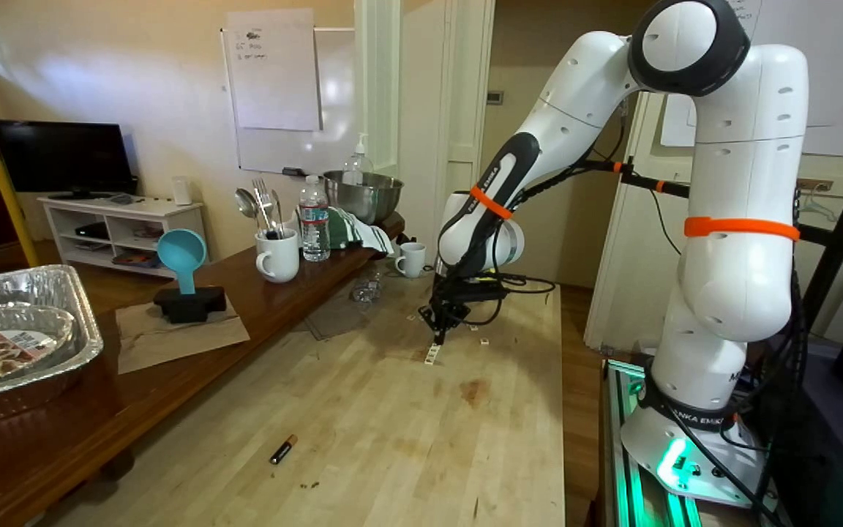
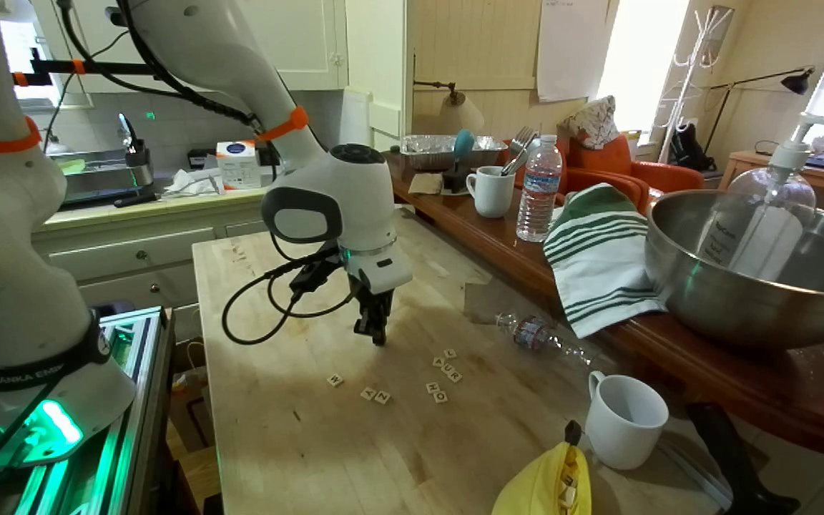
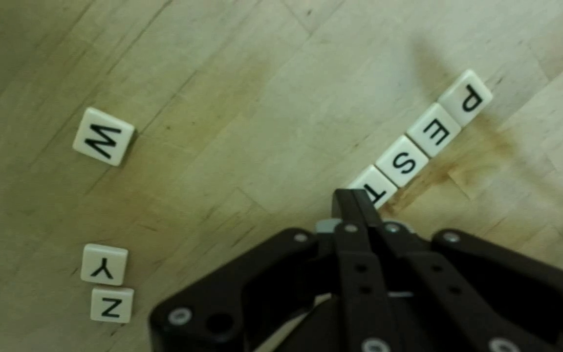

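Note:
My gripper [image 3: 358, 193] is shut, its black fingertips pressed together with nothing seen between them. It points down at the wooden table, as in both exterior views. In the wrist view the tips overlap the T tile [image 3: 377, 184]; whether they touch it I cannot tell. From there a diagonal row runs up and right through the S tile [image 3: 402, 161], E tile [image 3: 434, 130] and P tile [image 3: 466, 98], side by side. Off to the left lie the W tile [image 3: 103, 136], the Y tile [image 3: 104, 264] and the N tile [image 3: 112, 304].
More letter tiles, including an O tile [image 2: 440, 397], lie scattered beyond the gripper. Near them are a plastic bottle [image 2: 537, 335] on its side, a white mug [image 2: 626, 422] and a yellow pouch [image 2: 544, 483]. A battery [image 1: 283, 449] lies on the table. A raised brown counter [image 1: 246, 285] borders it.

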Controlling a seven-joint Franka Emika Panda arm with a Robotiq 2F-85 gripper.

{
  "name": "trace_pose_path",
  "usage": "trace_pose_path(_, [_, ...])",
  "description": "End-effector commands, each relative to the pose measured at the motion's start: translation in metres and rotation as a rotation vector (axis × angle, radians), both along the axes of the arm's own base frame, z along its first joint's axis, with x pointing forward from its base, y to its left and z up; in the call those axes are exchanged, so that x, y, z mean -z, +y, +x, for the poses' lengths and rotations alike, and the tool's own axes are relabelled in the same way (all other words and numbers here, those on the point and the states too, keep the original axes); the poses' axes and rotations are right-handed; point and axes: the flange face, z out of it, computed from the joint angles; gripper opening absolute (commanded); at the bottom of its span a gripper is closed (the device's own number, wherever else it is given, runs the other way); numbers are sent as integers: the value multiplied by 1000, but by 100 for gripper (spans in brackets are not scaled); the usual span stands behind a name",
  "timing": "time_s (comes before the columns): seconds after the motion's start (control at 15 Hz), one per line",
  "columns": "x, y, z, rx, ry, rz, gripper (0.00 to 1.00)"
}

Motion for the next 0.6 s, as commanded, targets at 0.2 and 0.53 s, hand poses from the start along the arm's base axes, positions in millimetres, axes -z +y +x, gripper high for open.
trace_pose_path(0.2, [18,7,-8,31,64,46,0])
trace_pose_path(0.53, [15,5,-8,38,59,46,0])
